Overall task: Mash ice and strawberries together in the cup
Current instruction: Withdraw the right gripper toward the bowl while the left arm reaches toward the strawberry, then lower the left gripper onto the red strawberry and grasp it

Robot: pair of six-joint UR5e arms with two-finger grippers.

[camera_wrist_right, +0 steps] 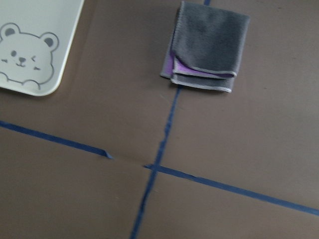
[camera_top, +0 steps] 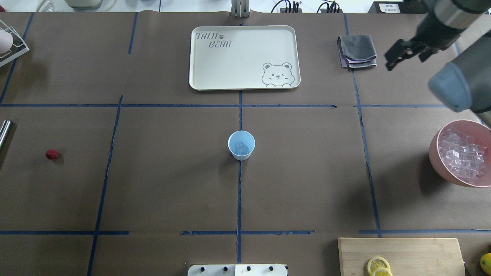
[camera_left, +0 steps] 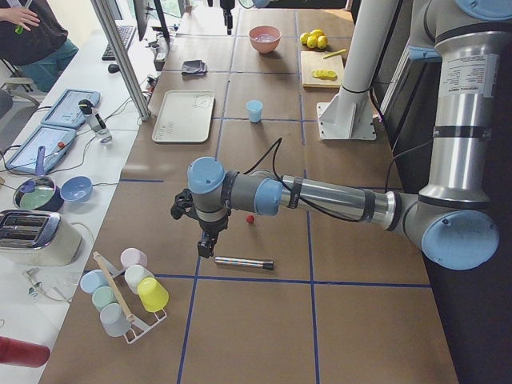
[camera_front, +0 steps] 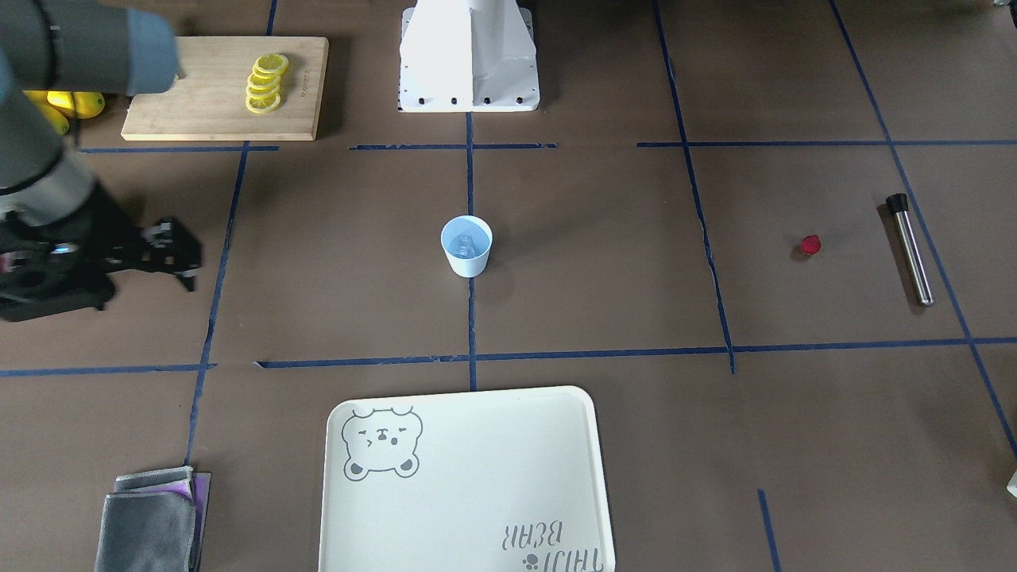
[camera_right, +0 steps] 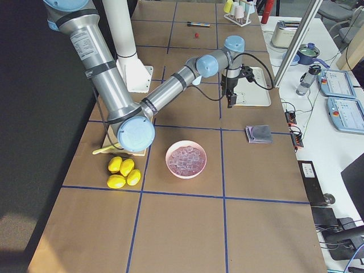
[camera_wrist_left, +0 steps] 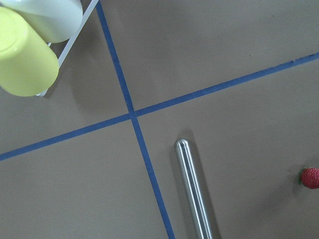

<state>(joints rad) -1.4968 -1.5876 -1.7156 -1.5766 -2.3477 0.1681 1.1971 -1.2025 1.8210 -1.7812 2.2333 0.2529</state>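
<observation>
The light blue cup (camera_top: 241, 144) stands upright at the table's centre with clear ice (camera_top: 241, 147) inside; it also shows in the front view (camera_front: 466, 245). The small dark red strawberry (camera_top: 51, 154) lies alone on the table on my left side, next to a steel muddler (camera_front: 910, 249). My left gripper (camera_left: 206, 250) hangs just above the muddler's end, close to the strawberry (camera_left: 250, 218); it is open. My right gripper (camera_top: 402, 57) is open and empty, raised above the table near the folded grey cloth (camera_top: 357, 51).
A pink bowl (camera_top: 435, 153) full of ice sits on my right. A cream bear tray (camera_top: 245, 57) lies at the far middle. A cutting board (camera_front: 199, 95) holds lemon slices (camera_front: 266, 82), with whole lemons (camera_front: 75, 103) beside it. A cup rack (camera_left: 124, 292) stands at the left end.
</observation>
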